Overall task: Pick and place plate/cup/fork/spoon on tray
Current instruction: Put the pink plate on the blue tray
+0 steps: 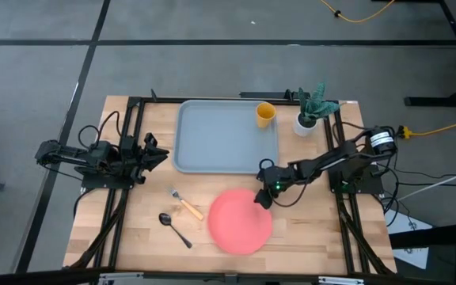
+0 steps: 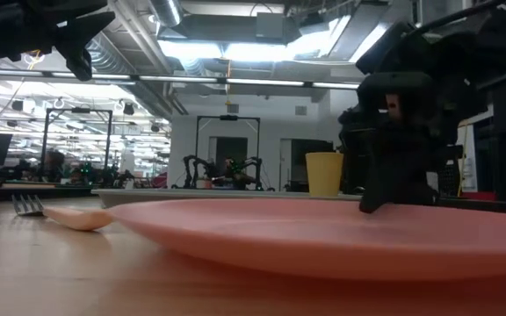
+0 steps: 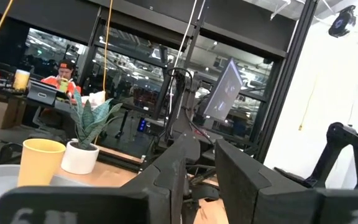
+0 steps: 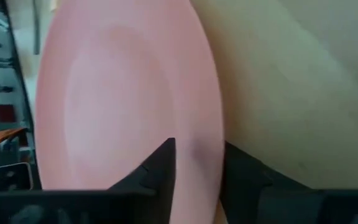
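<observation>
Wooden table (image 1: 315,237) beneath an open workshop. Right gripper (image 1: 263,198), fingers straddling the far-right rim of the plate (image 1: 240,222), apparently narrowing on it though the pinch looks incomplete. The tray (image 1: 212,134), cup (image 1: 265,114) in its far-right corner, lies directly beyond. Left gripper (image 1: 155,152) waits nearly closed, far left.

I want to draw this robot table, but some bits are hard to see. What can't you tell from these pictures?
- The spoon: shows whole only in the high view; in the low view the plate fills the front and hides it.
- The tray: in the low view only its front rim shows.
- The right gripper straddles the plate's rim; whether its fingers press it yet cannot be told.
- The left gripper waits beside the tray, holding nothing.
</observation>
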Action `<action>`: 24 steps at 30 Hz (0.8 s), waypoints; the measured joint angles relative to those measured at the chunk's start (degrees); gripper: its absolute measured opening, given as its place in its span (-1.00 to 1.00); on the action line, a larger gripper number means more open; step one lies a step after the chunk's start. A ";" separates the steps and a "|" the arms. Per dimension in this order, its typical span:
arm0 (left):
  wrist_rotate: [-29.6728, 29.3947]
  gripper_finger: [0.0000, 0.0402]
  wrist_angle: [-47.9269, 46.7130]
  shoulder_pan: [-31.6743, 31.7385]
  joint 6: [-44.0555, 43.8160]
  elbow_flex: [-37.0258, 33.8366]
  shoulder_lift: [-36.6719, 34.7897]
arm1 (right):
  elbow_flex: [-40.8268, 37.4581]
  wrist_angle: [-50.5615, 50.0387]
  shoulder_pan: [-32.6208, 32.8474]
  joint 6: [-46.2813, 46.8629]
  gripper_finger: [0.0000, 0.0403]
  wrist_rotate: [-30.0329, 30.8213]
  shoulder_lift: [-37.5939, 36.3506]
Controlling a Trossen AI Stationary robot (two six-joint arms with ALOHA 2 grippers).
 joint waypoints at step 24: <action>0.02 -0.60 0.01 0.02 -0.09 0.00 -0.01 | 16.77 -7.27 -13.67 -24.09 -0.98 19.12 -9.88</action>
